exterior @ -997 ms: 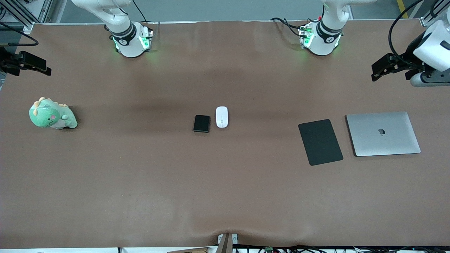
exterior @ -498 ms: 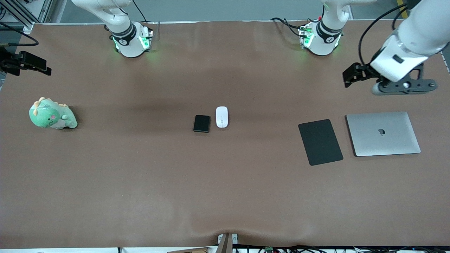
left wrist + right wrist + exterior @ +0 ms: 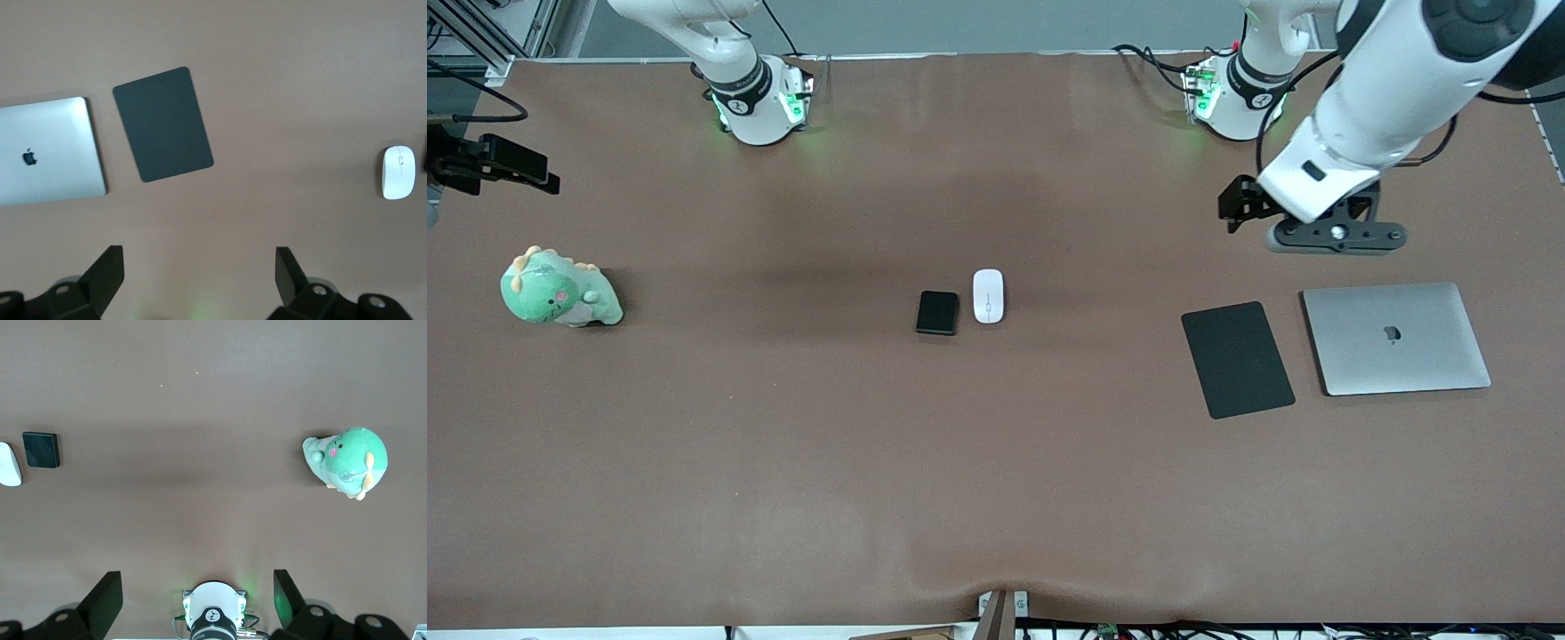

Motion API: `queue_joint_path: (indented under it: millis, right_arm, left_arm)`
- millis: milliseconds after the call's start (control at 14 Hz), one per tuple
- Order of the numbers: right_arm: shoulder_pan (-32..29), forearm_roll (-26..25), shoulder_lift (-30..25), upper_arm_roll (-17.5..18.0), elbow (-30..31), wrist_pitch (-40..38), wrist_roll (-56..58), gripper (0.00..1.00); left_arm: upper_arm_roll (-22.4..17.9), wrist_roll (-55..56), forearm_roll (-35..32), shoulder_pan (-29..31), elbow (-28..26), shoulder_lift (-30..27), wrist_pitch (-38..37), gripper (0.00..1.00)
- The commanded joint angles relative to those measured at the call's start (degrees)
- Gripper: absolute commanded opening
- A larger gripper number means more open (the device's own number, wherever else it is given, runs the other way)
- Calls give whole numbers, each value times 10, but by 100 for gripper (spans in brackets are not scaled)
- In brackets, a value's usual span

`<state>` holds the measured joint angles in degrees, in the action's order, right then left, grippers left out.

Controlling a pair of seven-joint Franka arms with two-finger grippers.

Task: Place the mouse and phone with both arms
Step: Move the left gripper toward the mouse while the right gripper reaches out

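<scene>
Lying side by side mid-surface, the mouse (image 3: 988, 296) and the phone (image 3: 937, 313) touch neither arm; the left gripper (image 3: 1238, 203) hangs over bare surface near the mouse pad (image 3: 1237, 358), jaws wide, while the right gripper (image 3: 503, 164) waits high off to the side of the dinosaur plush (image 3: 559, 289), jaws wide

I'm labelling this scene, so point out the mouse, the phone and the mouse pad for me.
mouse (image 3: 988, 296), front view, middle of its white shell.
phone (image 3: 937, 313), front view, centre of its dark face.
mouse pad (image 3: 1237, 359), front view, middle of its flat black surface.
</scene>
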<state>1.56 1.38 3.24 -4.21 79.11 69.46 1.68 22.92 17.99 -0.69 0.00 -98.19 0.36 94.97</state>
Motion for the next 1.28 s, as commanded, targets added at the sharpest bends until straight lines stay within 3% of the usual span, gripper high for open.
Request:
queue_joint_path:
  millis: [0, 570, 1210]
  right_arm:
    - [-3, 9, 6, 2, -2, 3, 5, 100]
    - [0, 11, 27, 1, -4, 2, 4, 100]
    - [-7, 16, 55, 0, 6, 30, 6, 100]
  left_arm:
    - [31, 44, -10, 4, -46, -8, 51, 100]
    - [98, 136, -12, 3, -98, 18, 138, 100]
    - [101, 202, -23, -37, -101, 60, 159, 100]
